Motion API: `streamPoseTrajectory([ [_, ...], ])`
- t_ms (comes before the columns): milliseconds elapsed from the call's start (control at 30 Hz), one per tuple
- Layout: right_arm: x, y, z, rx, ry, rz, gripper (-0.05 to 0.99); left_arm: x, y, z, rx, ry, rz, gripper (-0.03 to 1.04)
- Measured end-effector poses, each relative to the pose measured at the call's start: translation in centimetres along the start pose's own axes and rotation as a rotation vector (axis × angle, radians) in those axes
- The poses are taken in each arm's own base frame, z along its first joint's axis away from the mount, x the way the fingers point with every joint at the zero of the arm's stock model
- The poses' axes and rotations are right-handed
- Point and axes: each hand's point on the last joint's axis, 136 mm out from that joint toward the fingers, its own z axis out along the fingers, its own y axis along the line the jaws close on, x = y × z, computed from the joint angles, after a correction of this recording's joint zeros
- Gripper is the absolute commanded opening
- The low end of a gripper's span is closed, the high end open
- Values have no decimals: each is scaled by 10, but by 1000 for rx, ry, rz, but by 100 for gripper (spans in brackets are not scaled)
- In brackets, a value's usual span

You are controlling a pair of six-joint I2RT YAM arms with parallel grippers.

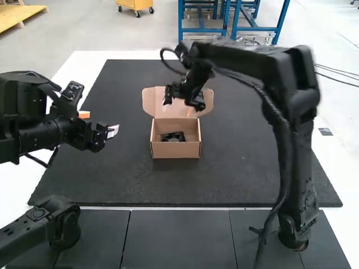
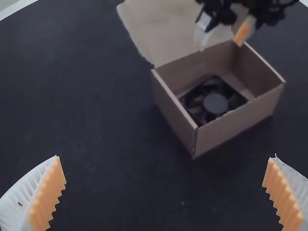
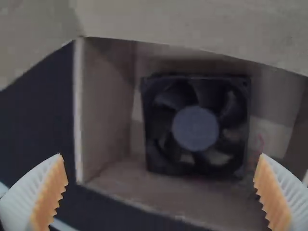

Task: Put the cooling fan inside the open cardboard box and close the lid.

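Lying flat in the cardboard box [image 2: 226, 126], hub up: cooling fan [image 2: 215, 102]; left gripper [image 1: 104, 136], right gripper [image 1: 182, 98] both spread.

— What kind of place is this?

— A robot lab, I think, or a workshop with robots.

— How can you tell?

— Two black robot arms stand at a white table [image 1: 78, 60]. The left arm [image 1: 33, 130] is on one side and the right arm [image 1: 294, 106] is on the other.

— What else?

— A big black mat [image 1: 241, 168] lies flat on the table, like a work pad. Thick wires [image 1: 268, 103] run along the right arm, out in the open.

— And on the mat?

— A plain brown box [image 1: 175, 147] with a fan [image 1: 173, 137] in it. It is the kind of part that goes inside machines.
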Motion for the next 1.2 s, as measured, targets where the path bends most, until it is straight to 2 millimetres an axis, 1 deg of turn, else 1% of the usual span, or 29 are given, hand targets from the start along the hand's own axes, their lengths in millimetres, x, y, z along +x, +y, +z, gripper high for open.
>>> streamPoseTrajectory([
  [67, 7, 2, -26, -2, -12, -36, 90, -1, 0, 5, 0, 11, 1, 97],
  [133, 8, 5, -48, -10, -51, -78, 90, -3, 0, 10, 1, 18, 1, 97],
  [200, 13, 3, -62, -4, -77, -111, 90, -4, -1, 17, 2, 29, 1, 97],
  [233, 17, 0, -65, 0, -84, -125, 90, -5, -1, 20, 1, 34, 1, 97],
  [300, 26, -8, -69, 10, -88, -152, 90, -6, -1, 26, 2, 43, 1, 97],
  [467, 42, -29, -68, 24, -130, -225, 90, -8, -2, 36, 2, 58, -38, 97],
  [567, 47, -35, -70, 20, -191, -269, 90, -12, -2, 40, 0, 46, -74, 97],
  [667, 42, -36, -77, 11, -289, -286, 90, -13, -1, 44, -2, 33, -105, 97],
  [733, 37, -38, -81, 14, -354, -287, 91, -7, 0, 49, -9, 40, -124, 97],
  [800, 34, -45, -80, 32, -394, -281, 91, -2, 3, 55, -21, 42, -142, 97],
  [933, 35, -64, -71, 72, -417, -262, 91, 4, 10, 67, -46, 16, -170, 97],
  [1000, 32, -73, -70, 85, -439, -254, 91, 8, 15, 73, -62, 12, -182, 97],
  [1100, 23, -92, -78, 109, -495, -235, 91, 13, 23, 83, -88, 15, -200, 97],
  [1200, 9, -120, -94, 146, -579, -199, 90, 7, 31, 88, -112, -12, -216, 97],
])
